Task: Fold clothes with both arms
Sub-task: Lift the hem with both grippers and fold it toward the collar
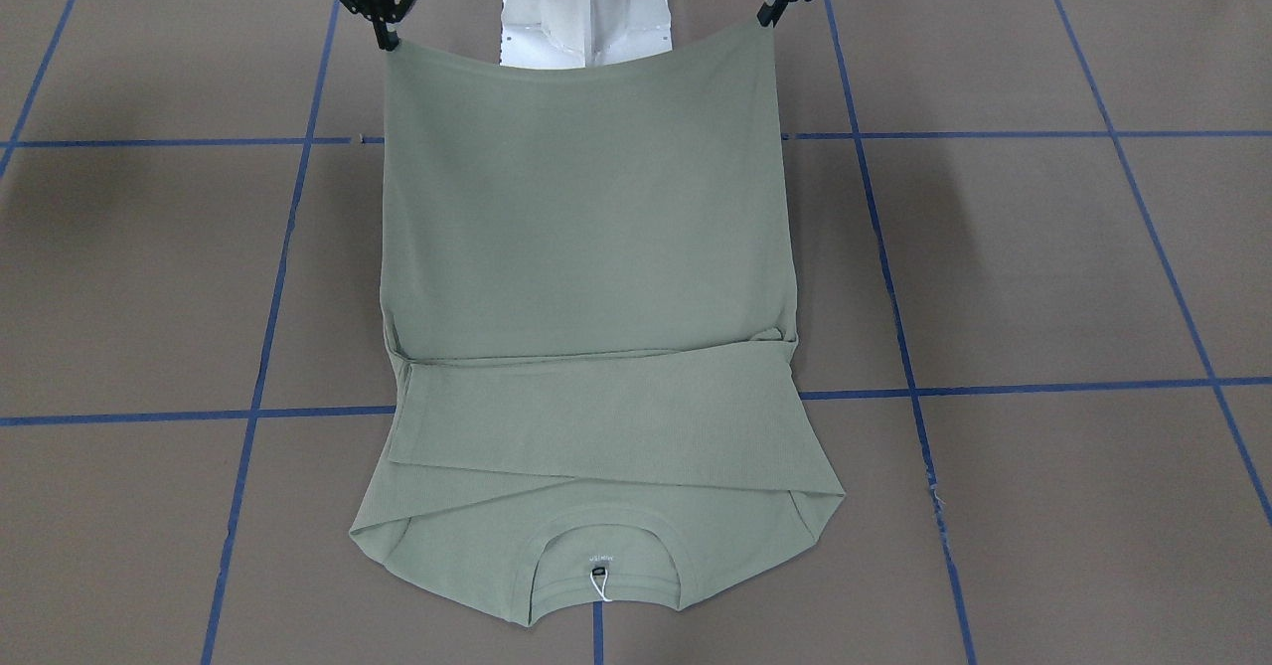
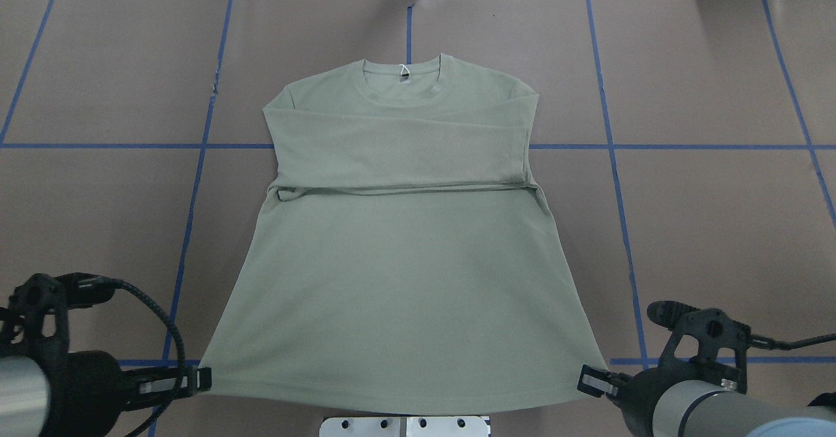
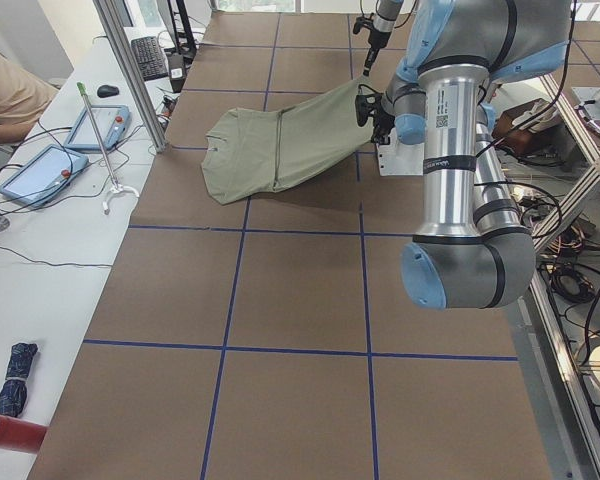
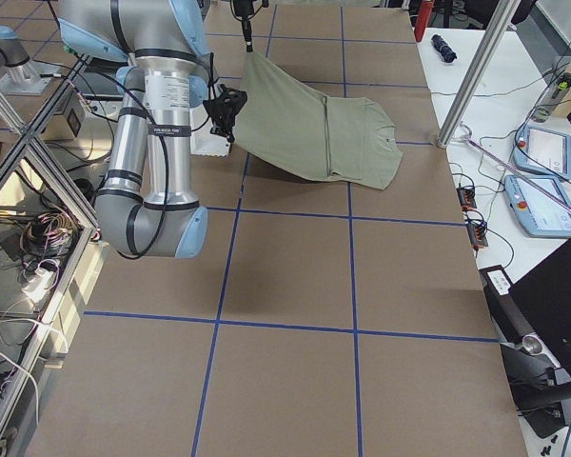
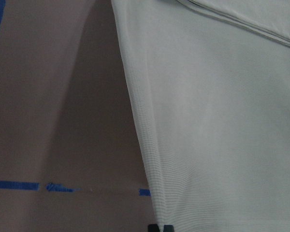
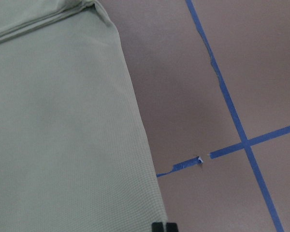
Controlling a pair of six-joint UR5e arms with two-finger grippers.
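Observation:
The sage-green shirt lies with its collar far from the robot and both sleeves folded across the chest. Its hem is lifted off the table and stretched between the two arms. My left gripper is shut on the hem's left corner, and my right gripper is shut on the right corner. In the front-facing view the left gripper and right gripper hold the raised hem taut. The wrist views show the shirt and shirt edge hanging down from the fingertips.
Brown table covering with blue tape lines surrounds the shirt. The white base pedestal stands behind the raised hem. A side bench holds tablets, a keyboard and cables, with a person's arm at its edge.

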